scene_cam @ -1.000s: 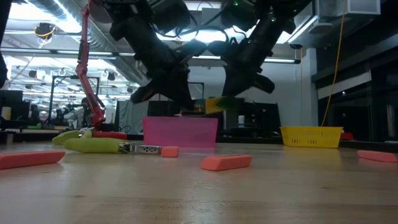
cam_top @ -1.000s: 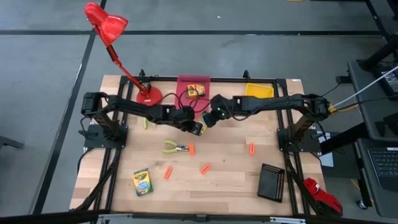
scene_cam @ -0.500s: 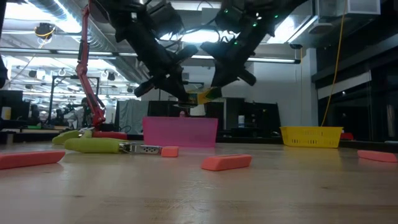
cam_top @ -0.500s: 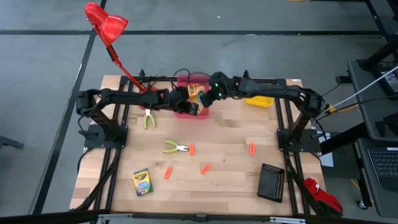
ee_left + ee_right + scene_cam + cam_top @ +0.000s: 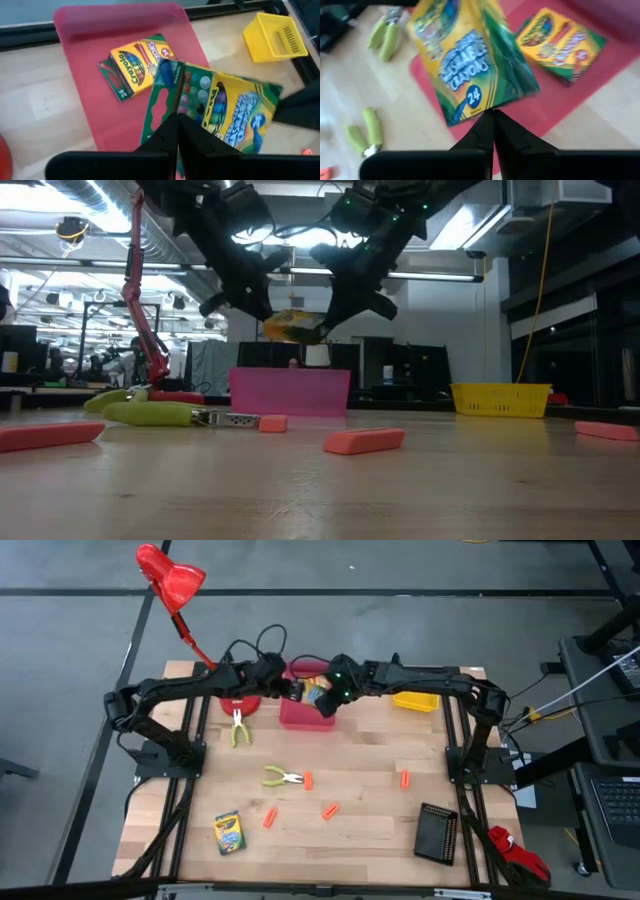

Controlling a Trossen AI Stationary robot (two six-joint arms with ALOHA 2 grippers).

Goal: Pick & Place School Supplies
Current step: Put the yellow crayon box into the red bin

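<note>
While both arms meet above the pink bin (image 5: 300, 712) at the worktop's (image 5: 360, 820) far edge, the left gripper (image 5: 177, 131) and right gripper (image 5: 492, 125) each have their jaws clamped on one edge of the same crayon box (image 5: 220, 107), held in the air over a second crayon box (image 5: 134, 64) lying inside the bin.

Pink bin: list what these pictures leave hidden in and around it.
- Low view: the pink bin wall hides its contents.
- High view: both arms cover most of the bin's inside.
- Left wrist view: the held crayon box covers part of the bin floor.
- Right wrist view: blur makes the lying crayon box print harder to read.
</note>
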